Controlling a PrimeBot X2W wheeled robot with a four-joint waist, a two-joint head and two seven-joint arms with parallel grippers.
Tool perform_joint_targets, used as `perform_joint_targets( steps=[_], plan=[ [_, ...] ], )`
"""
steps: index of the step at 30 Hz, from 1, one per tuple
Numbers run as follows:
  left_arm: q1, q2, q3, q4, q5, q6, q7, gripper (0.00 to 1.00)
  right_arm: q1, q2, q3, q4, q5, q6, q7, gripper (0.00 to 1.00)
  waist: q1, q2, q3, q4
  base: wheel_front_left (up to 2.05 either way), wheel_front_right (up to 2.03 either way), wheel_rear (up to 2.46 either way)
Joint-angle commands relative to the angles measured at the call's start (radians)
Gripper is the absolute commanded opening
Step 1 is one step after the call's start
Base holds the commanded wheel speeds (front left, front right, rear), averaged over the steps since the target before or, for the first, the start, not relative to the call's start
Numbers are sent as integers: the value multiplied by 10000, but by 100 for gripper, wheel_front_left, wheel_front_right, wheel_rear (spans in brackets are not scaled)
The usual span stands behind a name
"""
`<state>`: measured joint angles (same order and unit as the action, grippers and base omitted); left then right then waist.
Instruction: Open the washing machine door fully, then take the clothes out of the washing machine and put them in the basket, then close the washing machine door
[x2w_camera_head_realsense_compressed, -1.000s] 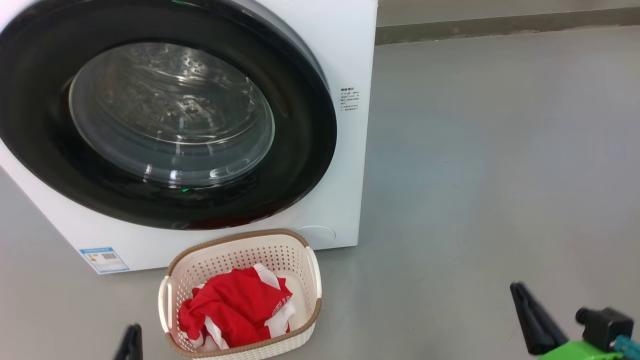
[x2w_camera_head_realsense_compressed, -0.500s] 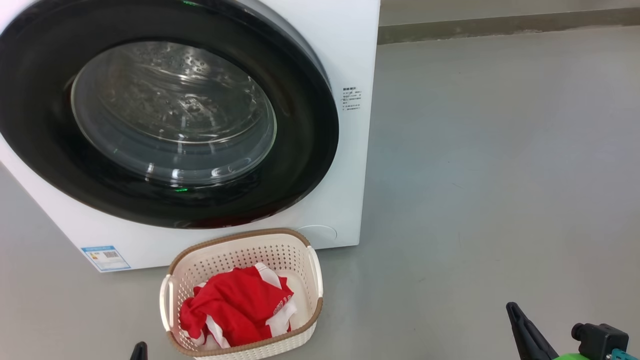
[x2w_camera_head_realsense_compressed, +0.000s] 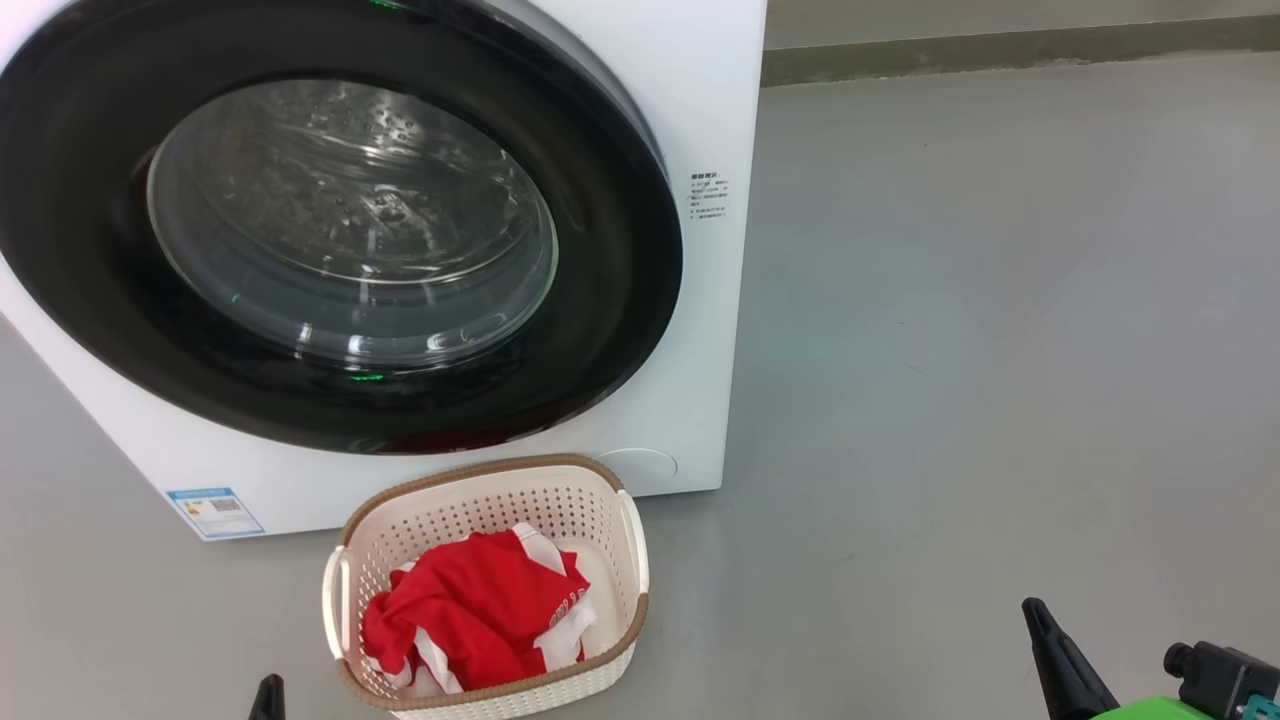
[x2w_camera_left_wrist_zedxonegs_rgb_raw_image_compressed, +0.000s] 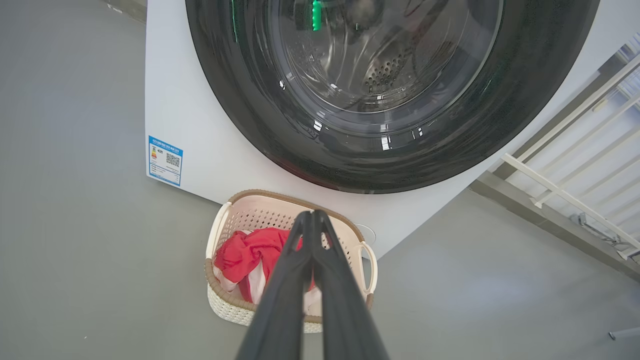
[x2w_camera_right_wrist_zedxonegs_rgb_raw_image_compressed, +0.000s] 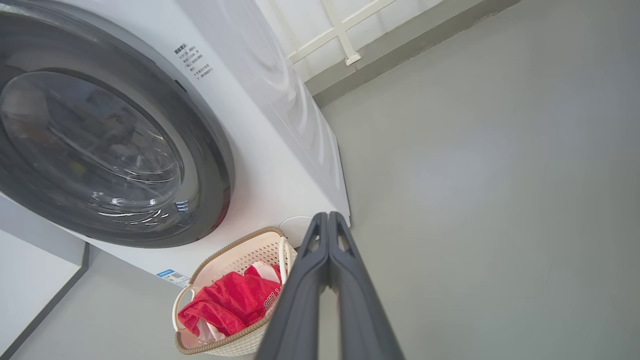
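Observation:
The white washing machine stands with its black-rimmed door closed flat against its front; the glass window shows the steel drum behind it. On the floor in front sits the cream basket holding the red and white clothes. My left gripper is shut and empty, hanging above the basket in its wrist view; its tip pokes in at the head view's bottom edge. My right gripper is shut and empty, to the right of the basket, its tip low at the right.
Bare grey floor stretches to the right of the machine up to a wall skirting. A white railing stands beside the machine. A blue sticker marks the machine's lower left front.
Both grippers have closed and dropped lower in the head view. The picture has shifted slightly; the door, basket and clothes stay as they were.

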<state>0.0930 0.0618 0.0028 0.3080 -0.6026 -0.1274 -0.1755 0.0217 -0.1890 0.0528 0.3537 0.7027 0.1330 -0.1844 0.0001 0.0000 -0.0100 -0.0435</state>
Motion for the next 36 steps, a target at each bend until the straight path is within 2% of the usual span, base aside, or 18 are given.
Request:
perform_joint_targets(
  steps=[1,36],
  plan=[
    [-403,108,189,-258,-332,-7,100,0,-392,-50,-59,-298,431,-5,96,0,-1,0,3,10,0,0,0],
    [-983,27,525,-392,-3837,-17,1108,0,-717,458,-627,-584,3552,-11,1125,0,-1,0,49,163,0,0,0]
  ],
)
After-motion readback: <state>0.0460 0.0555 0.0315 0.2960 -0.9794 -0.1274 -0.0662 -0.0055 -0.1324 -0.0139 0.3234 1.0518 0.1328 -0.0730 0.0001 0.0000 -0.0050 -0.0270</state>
